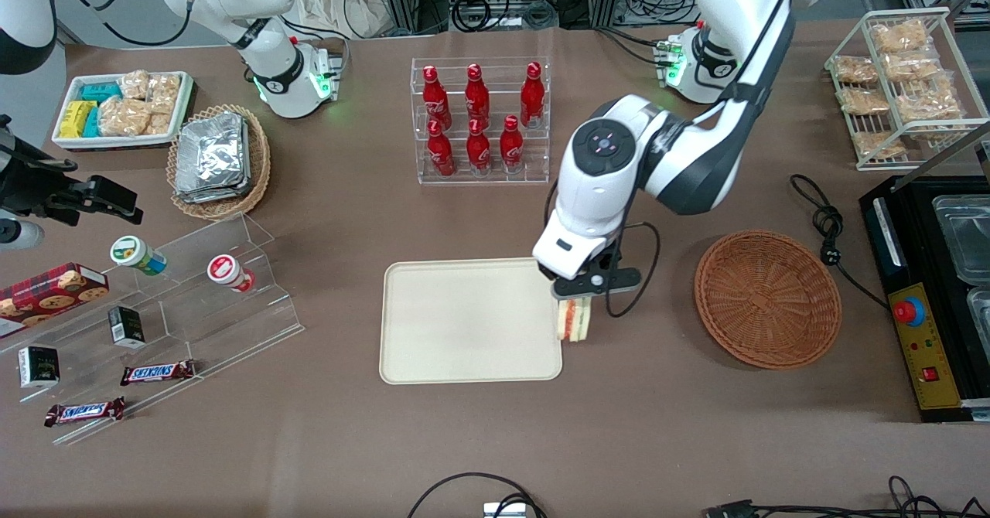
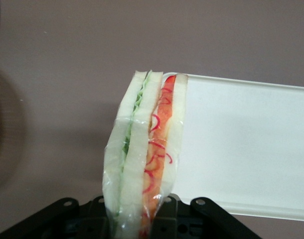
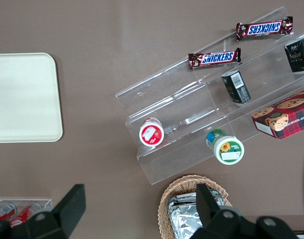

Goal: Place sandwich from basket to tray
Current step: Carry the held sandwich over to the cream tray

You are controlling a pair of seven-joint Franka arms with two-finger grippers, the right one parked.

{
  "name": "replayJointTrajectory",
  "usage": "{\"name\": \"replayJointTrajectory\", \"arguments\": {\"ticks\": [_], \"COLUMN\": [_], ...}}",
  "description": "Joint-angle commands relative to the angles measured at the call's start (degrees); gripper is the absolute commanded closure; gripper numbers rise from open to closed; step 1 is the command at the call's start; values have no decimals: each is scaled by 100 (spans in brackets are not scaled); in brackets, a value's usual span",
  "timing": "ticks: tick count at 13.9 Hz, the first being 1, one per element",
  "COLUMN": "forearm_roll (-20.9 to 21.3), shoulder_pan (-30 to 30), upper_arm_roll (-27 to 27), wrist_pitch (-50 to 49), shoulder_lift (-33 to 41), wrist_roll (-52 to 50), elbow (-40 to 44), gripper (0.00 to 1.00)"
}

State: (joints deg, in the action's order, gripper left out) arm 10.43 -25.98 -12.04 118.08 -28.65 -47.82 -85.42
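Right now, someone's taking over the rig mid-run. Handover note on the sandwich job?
Gripper: shut on the sandwich, held above the edge of the tray that faces the basket.
Sandwich: wrapped in clear film, hanging from the fingers, straddling the tray's rim; the wrist view shows part of it over bare table.
Basket: empty, toward the working arm's end of the table.
Done: sandwich picked out of the basket and carried to the tray's edge.
Left: shift further over the tray, lower, release, retract.
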Motion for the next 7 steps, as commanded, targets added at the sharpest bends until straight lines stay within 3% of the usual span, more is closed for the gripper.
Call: {"name": "replayJointTrajectory", "arguments": {"ticks": [1, 7], "forearm_roll": [73, 73], "shoulder_pan": [-240, -390], "upper_arm_roll": [27, 35], "wrist_pitch": [-181, 100], "shoulder_lift": [-614, -1300], "wrist_roll": [18, 35], "elbow": [718, 1054], "gripper": [93, 93]}}
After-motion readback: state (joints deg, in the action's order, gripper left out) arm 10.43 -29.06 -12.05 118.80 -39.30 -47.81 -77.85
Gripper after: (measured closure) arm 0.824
